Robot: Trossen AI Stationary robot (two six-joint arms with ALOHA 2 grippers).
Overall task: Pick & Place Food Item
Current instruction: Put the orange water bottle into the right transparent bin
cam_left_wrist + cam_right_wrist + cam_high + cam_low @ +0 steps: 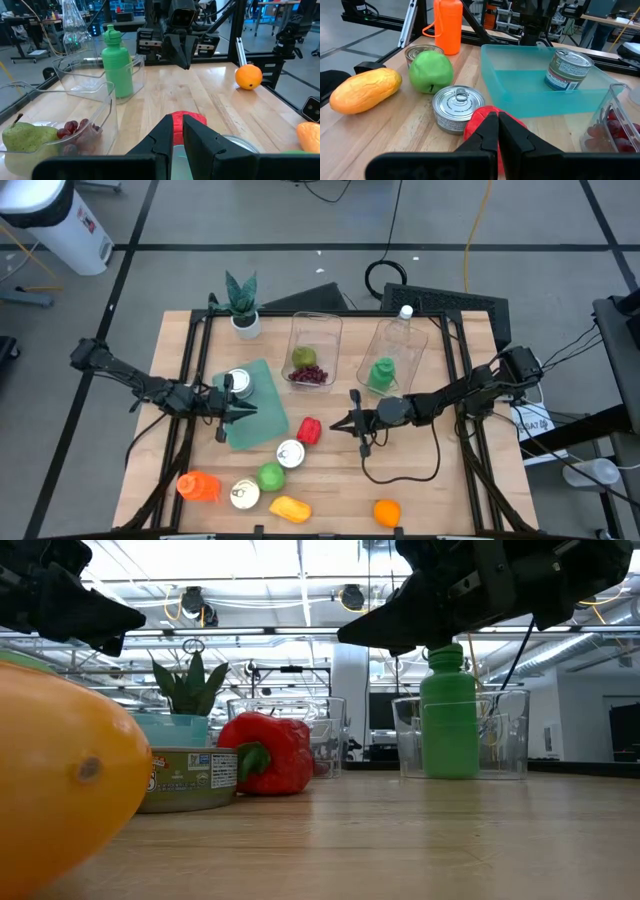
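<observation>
The red pepper lies on the wooden table near its middle, between the two grippers and just beside the edge of the teal tray. It is glossy, blocky and lobed, with a green stem that shows at its side in the low view. A silver can stands close by it on the bare wood, and a green apple sits just beyond that can.

The left gripper hangs over the teal tray with its fingers slightly apart, holding nothing; the pepper shows just past its fingertips in its wrist view. The right gripper hovers on the other side of the pepper, near it but apart, with its fingers pressed together and empty; in its own wrist view the pepper sits right behind the closed tips.

A second can stands in the teal tray. One clear bin holds a pear and red grapes; another clear bin holds a green bottle. Along the front edge are an orange bottle, a third can, a yellow mango and an orange. A small potted plant stands at the back.
</observation>
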